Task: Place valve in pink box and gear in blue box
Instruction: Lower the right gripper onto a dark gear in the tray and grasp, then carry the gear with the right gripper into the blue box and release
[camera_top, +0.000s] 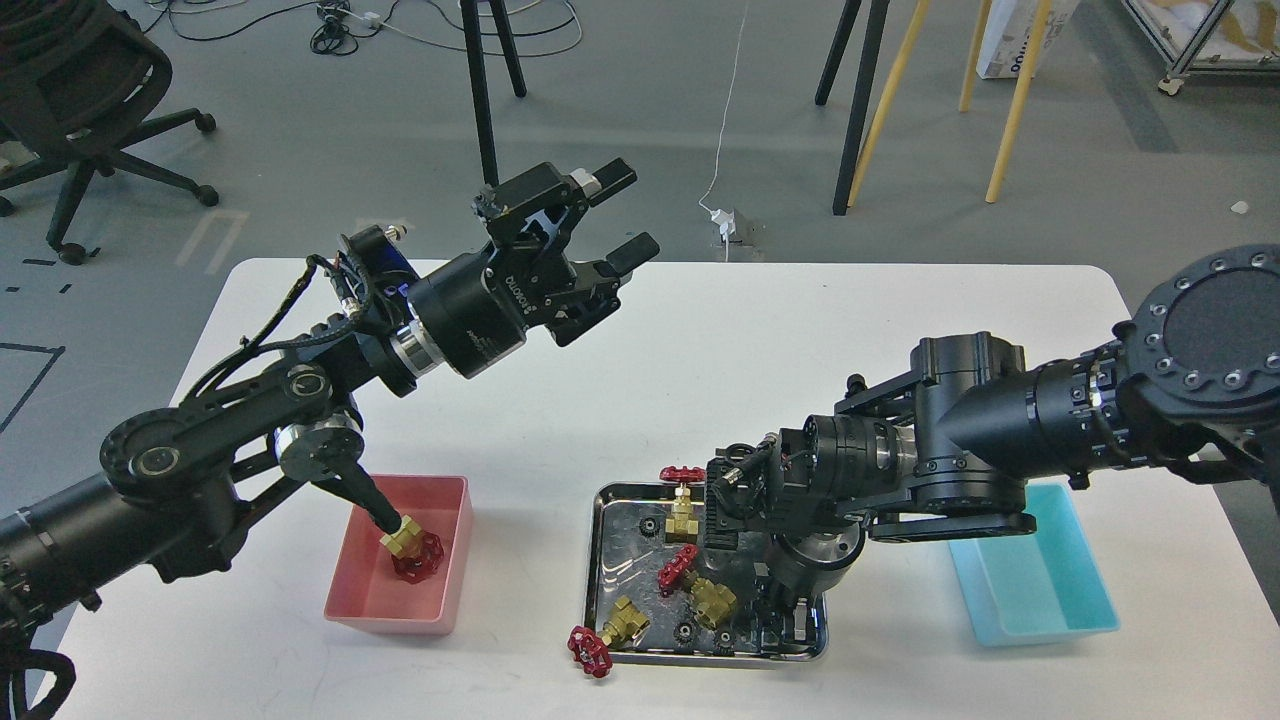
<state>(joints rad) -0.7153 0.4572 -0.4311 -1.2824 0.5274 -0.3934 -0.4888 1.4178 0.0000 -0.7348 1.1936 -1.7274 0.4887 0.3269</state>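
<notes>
Valve status: one small brass-bodied valve with a red spoked handwheel (412, 550) lies inside the salmon-pink rectangular plastic bin (450, 560) at the near left of the white table (760, 330). Three like valves remain at the shiny steel tray (600, 560), near centre: one at its far edge (682, 500), one inside (695, 585), and one (605, 635) overhanging its near left corner. Tiny black toothed gears (685, 631) lie on the tray floor. The left gripper (615, 220) is raised over the far side of the table, jaws released and empty. The right gripper (780, 625) points down into the tray's right portion; its jaw state cannot be told. The light turquoise rectangular plastic bin (1040, 590) sits at the near right, partly under the right arm.
</notes>
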